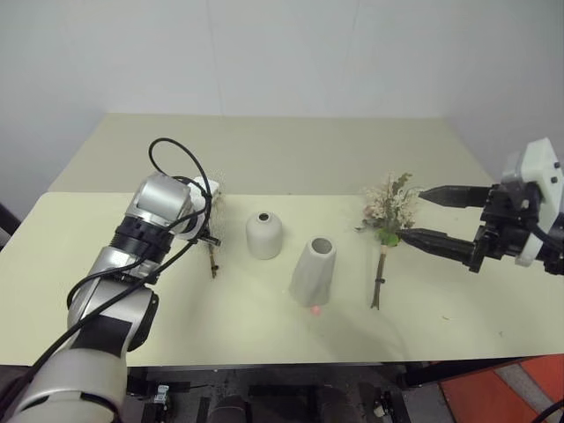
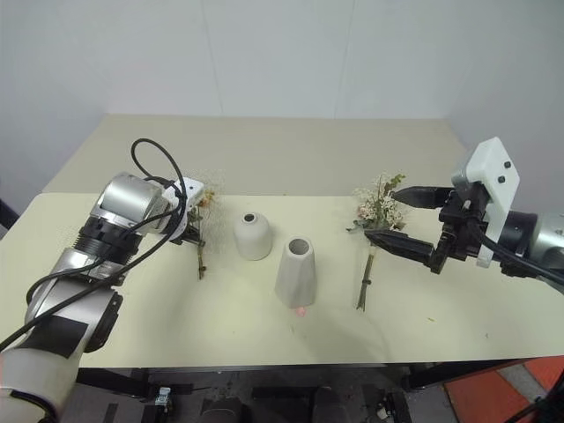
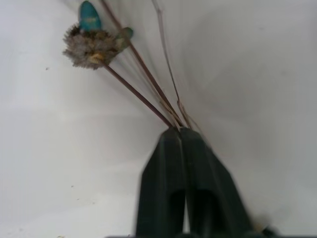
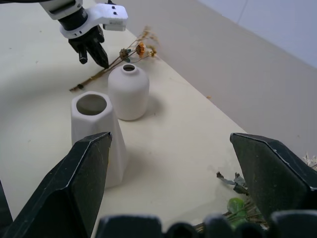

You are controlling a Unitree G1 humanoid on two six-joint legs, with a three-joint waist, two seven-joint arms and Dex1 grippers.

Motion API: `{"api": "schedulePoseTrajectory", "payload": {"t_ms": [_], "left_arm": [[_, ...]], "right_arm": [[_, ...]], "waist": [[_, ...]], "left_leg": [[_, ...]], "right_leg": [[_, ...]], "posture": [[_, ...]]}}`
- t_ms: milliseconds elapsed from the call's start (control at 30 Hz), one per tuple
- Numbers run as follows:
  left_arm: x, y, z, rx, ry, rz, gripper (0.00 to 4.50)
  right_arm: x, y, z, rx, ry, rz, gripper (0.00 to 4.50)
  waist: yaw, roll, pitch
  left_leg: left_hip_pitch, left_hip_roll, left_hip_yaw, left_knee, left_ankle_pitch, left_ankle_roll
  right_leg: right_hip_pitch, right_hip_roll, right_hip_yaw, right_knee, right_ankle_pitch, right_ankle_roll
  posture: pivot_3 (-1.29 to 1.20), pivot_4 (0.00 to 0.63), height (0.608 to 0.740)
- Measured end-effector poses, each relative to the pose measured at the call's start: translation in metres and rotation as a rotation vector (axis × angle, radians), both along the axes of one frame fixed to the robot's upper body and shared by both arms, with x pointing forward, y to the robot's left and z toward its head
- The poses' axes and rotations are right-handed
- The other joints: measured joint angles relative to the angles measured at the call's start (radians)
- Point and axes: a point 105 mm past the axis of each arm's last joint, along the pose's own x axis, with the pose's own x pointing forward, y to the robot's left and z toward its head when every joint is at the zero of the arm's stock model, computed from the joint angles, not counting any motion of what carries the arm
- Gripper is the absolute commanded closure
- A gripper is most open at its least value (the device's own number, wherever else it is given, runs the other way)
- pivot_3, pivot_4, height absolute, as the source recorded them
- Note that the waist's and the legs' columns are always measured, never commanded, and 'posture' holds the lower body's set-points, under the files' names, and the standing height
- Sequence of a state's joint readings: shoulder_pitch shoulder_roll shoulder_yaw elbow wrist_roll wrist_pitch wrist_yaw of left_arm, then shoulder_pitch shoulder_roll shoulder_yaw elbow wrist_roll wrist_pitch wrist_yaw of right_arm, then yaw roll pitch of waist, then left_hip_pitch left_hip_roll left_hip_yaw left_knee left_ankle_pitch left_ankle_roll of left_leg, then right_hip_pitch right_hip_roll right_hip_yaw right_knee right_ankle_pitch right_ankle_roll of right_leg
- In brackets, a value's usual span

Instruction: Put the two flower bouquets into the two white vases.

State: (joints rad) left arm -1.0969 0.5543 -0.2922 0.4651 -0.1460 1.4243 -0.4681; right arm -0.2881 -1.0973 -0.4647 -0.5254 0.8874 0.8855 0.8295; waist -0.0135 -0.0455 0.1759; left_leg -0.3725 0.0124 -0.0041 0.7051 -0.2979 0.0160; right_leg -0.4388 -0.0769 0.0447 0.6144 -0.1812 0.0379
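1. Head cameras look forward and down over the table (image 1: 264, 335), sharing both vases and both bouquets.
2. Left wrist camera sits close on thin stems (image 3: 143, 94).
3. Right wrist camera faces across the table, sharing the vases.

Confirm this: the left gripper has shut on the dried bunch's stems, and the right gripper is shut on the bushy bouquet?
Not quite. The right gripper is open, its fingers held above and just beside the bushy bouquet, as the left eye view shows. The left gripper is indeed shut on the dried bunch.
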Motion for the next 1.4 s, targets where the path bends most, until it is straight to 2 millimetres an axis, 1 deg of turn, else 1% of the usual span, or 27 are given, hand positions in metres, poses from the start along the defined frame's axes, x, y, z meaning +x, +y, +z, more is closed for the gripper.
{"api": "schedulePoseTrajectory", "payload": {"t_ms": [67, 167, 300, 367, 433, 467, 567, 600, 667, 700, 767, 833, 900, 967, 1000, 1033, 1067, 1100, 1167, 1233, 1333, 1400], "left_arm": [[0.001, 0.007, 0.001, 0.0, -0.018, 0.023, 4.46], [0.004, 0.02, 0.008, -0.008, -0.087, 0.06, 4.46], [0.011, 0.025, 0.023, -0.06, -0.263, 0.04, 4.46], [0.014, 0.024, 0.036, -0.12, -0.396, 0.015, 4.46], [0.016, 0.021, 0.053, -0.189, -0.548, -0.02, 4.46], [0.017, 0.02, 0.065, -0.229, -0.643, -0.045, 4.46], [0.014, 0.019, 0.092, -0.317, -0.804, -0.081, 4.46], [0.013, 0.019, 0.098, -0.355, -0.829, -0.097, 4.46], [0.009, 0.019, 0.102, -0.394, -0.782, -0.152, 4.46], [0.007, 0.021, 0.103, -0.38, -0.751, -0.167, 4.46], [0.008, 0.023, 0.098, -0.327, -0.674, -0.174, 4.46], [0.009, 0.023, 0.089, -0.289, -0.618, -0.171, 4.46], [0.01, 0.021, 0.071, -0.245, -0.496, -0.154, 4.06], [0.011, 0.021, 0.06, -0.211, -0.411, -0.142, 3.6], [0.011, 0.019, 0.057, -0.19, -0.364, -0.142, 3.21], [0.011, 0.017, 0.058, -0.178, -0.347, -0.146, 2.99], [0.012, 0.016, 0.06, -0.157, -0.336, -0.154, 2.65], [0.014, 0.015, 0.061, -0.136, -0.327, -0.159, 2.41], [0.017, 0.013, 0.061, -0.082, -0.287, -0.159, 1.71], [0.019, 0.012, 0.056, -0.059, -0.238, -0.138, 1.12], [0.023, 0.011, 0.044, -0.032, -0.168, -0.095, 0.11], [0.024, 0.011, 0.034, -0.018, -0.13, -0.076, 0.05]], "right_arm": [[0.0, -0.002, -0.002, 0.004, 0.011, -0.008, 0.0], [0.0, -0.006, -0.005, 0.011, 0.023, -0.022, 0.0], [0.001, -0.01, -0.006, 0.017, 0.033, -0.035, 0.0], [0.001, -0.012, -0.009, 0.019, 0.044, -0.044, 0.0], [0.001, -0.013, -0.01, 0.019, 0.047, -0.051, 0.0], [0.001, -0.014, -0.009, 0.02, 0.043, -0.056, 0.0], [0.0, -0.017, -0.008, 0.023, 0.036, -0.074, 0.0], [-0.001, -0.018, -0.009, 0.023, 0.039, -0.081, 0.0], [-0.002, -0.019, -0.011, 0.019, 0.046, -0.091, 0.0], [-0.003, -0.019, -0.011, 0.016, 0.043, -0.095, 0.0], [-0.004, -0.019, -0.008, 0.02, 0.03, -0.103, 0.0], [-0.005, -0.019, -0.007, 0.023, 0.026, -0.105, 0.0], [-0.005, -0.02, -0.01, 0.023, 0.038, -0.109, 0.0], [-0.006, -0.02, -0.012, 0.03, 0.048, -0.112, 0.0], [-0.006, -0.02, -0.012, 0.033, 0.049, -0.114, 0.0], [-0.006, -0.019, -0.012, 0.035, 0.048, -0.114, 0.0], [-0.006, -0.019, -0.012, 0.036, 0.046, -0.116, 0.0], [-0.006, -0.019, -0.012, 0.036, 0.045, -0.117, 0.0], [-0.006, -0.019, -0.012, 0.037, 0.045, -0.117, 0.0], [-0.005, -0.019, -0.012, 0.039, 0.048, -0.117, 0.0], [-0.003, -0.019, -0.011, 0.039, 0.053, -0.111, 0.0], [-0.002, -0.019, -0.006, 0.034, 0.042, -0.104, 0.0]], "waist": [[0.001, 0.0, 0.0], [0.001, 0.0, 0.0], [0.002, 0.0, 0.0], [0.004, 0.0, 0.0], [0.006, 0.0, 0.0], [0.007, 0.0, 0.0], [0.012, 0.0, 0.0], [0.014, 0.0, 0.0], [0.013, 0.0, 0.0], [0.012, 0.0, 0.0], [0.012, 0.0, 0.0], [0.012, 0.0, 0.0], [0.014, 0.0, 0.0], [0.013, 0.0, 0.0], [0.013, 0.0, 0.0], [0.013, 0.0, 0.0], [0.013, 0.0, 0.0], [0.013, 0.0, 0.0], [0.013, 0.0, 0.0], [0.013, 0.0, 0.0], [0.011, 0.0, 0.0], [0.006, 0.0, 0.0]], "left_leg": [[0.0, 0.0, 0.0, 0.0, 0.0, 0.0], [0.0, 0.0, 0.0, 0.0, 0.0, 0.0], [0.0, 0.0, 0.0, 0.0, 0.0, -0.001], [0.0, 0.001, 0.0, 0.0, 0.0, -0.001], [0.0, 0.0, 0.0, 0.0, 0.001, -0.001], [0.0, 0.001, 0.0, 0.0, 0.001, -0.001], [0.0, 0.0, 0.0, 0.0, 0.001, -0.002], [0.001, 0.0, 0.0, 0.0, 0.001, -0.002], [0.0, 0.0, 0.0, 0.0, 0.001, -0.002], [0.001, 0.0, 0.001, 0.0, 0.001, -0.002], [0.001, 0.0, 0.0, 0.0, 0.001, -0.002], [0.002, 0.0, 0.0, 0.0, 0.001, -0.002], [0.002, 0.0, 0.0, 0.0, 0.001, -0.002], [0.001, 0.0, 0.0, 0.0, 0.001, -0.002], [0.001, 0.0, 0.0, 0.0, 0.001, -0.002], [0.001, 0.0, 0.0, 0.0, 0.001, -0.002], [0.001, 0.0, 0.0, 0.0, 0.001, -0.002], [0.001, 0.0, 0.0, 0.0, 0.001, -0.002], [0.001, 0.0, 0.0, 0.0, 0.001, -0.002], [0.001, 0.0, 0.0, 0.0, 0.001, -0.002], [0.001, 0.0, 0.0, 0.0, 0.001, -0.002], [0.0, 0.0, 0.0, 0.0, 0.001, -0.002]], "right_leg": [[0.0, 0.0, 0.0, 0.0, 0.0, 0.0], [0.0, 0.0, 0.0, 0.0, 0.0, 0.0], [0.0, -0.001, 0.0, 0.0, 0.001, 0.0], [0.0, -0.001, 0.0, 0.0, 0.001, -0.001], [0.0, -0.001, 0.0, 0.0, 0.002, -0.001], [0.0, -0.001, 0.0, -0.001, 0.002, -0.001], [0.0, -0.001, 0.0, -0.001, 0.003, -0.001], [0.001, -0.001, 0.0, -0.001, 0.003, -0.001], [0.001, 0.0, 0.0, -0.001, 0.003, -0.001], [0.001, 0.0, 0.0, -0.001, 0.003, -0.001], [0.002, 0.0, 0.0, -0.001, 0.003, -0.001], [0.003, 0.0, 0.0, -0.002, 0.003, -0.001], [0.003, 0.0, -0.001, -0.002, 0.003, -0.001], [0.002, 0.0, -0.001, -0.002, 0.003, -0.001], [0.002, 0.0, -0.001, -0.002, 0.003, -0.001], [0.002, 0.0, -0.001, -0.002, 0.003, -0.001], [0.002, 0.0, -0.001, -0.002, 0.003, 0.0], [0.002, 0.0, -0.001, -0.002, 0.003, 0.0], [0.002, 0.0, -0.001, -0.002, 0.002, 0.0], [0.002, 0.0, -0.001, -0.002, 0.002, 0.0], [0.002, 0.0, -0.001, -0.002, 0.002, 0.0], [0.002, 0.0, -0.001, -0.002, 0.002, 0.0]], "posture": [[0.0, 0.15, 0.74], [0.0, 0.15, 0.74], [0.0, 0.15, 0.74], [0.0, 0.15, 0.74], [0.0, 0.15, 0.74], [0.0, 0.15, 0.74], [0.0, 0.15, 0.74], [0.0, 0.15, 0.74], [0.0, 0.15, 0.74], [0.0, 0.15, 0.74], [0.0, 0.15, 0.74], [0.0, 0.15, 0.74], [0.0, 0.15, 0.74], [0.0, 0.15, 0.74], [0.0, 0.15, 0.74], [0.0, 0.15, 0.74], [0.0, 0.15, 0.74], [0.0, 0.15, 0.74], [0.0, 0.15, 0.74], [0.0, 0.15, 0.74], [0.0, 0.15, 0.74], [0.0, 0.15, 0.74]]}}
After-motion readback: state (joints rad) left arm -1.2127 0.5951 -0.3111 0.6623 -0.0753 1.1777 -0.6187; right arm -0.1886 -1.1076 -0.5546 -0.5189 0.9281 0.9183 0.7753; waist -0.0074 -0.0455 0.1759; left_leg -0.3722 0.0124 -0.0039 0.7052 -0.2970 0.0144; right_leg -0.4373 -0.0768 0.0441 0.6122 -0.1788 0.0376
